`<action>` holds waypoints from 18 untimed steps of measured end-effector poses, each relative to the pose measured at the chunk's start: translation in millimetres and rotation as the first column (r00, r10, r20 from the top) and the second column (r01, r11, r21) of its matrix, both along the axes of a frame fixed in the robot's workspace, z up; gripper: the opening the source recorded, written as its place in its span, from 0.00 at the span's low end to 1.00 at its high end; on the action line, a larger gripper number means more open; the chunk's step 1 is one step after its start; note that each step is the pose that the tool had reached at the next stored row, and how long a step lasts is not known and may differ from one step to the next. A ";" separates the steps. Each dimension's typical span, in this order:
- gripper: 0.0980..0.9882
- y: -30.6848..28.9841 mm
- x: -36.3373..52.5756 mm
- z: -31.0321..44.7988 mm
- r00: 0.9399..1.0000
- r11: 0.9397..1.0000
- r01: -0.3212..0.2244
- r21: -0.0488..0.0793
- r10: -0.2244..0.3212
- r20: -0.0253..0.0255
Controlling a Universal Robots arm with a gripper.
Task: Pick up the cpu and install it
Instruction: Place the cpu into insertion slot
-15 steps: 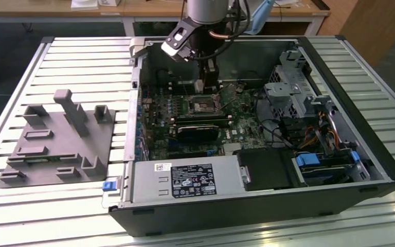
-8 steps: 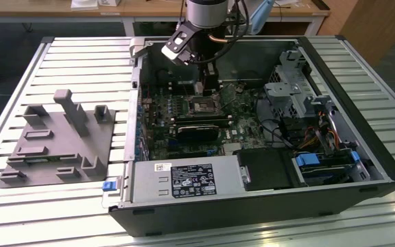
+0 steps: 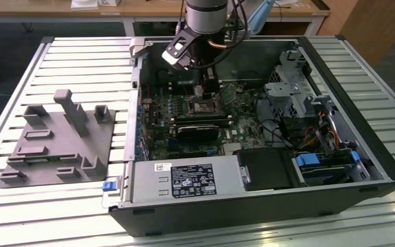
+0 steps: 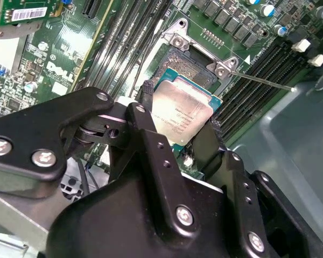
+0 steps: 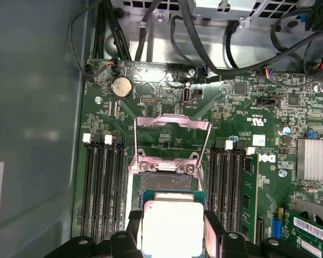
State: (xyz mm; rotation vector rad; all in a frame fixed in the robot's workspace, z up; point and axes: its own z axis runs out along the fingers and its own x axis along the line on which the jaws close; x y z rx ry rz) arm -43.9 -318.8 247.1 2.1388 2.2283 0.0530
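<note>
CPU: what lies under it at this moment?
Held by the gripper, the cpu is over the open socket, whose uncovered part and raised frame show. What lies straight beneath is hidden by the chip.

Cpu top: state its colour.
The cpu top is pale silver, edged by a teal-green rim. The second wrist view shows it best.

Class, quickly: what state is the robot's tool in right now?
Tool: closed on the cpu, gripping two opposite edges, at the open socket.
</note>
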 end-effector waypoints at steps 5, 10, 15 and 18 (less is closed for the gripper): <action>0.50 0.0 0.0 -7.3 1.000 1.000 0.000 0.000 0.000 0.000; 0.50 0.1 0.0 -14.6 1.000 1.000 0.000 0.000 0.000 0.000; 0.50 0.2 0.0 -21.2 1.000 1.000 0.000 0.000 0.000 0.000; 0.50 0.4 0.0 -24.1 1.000 1.000 0.000 -0.001 0.000 0.000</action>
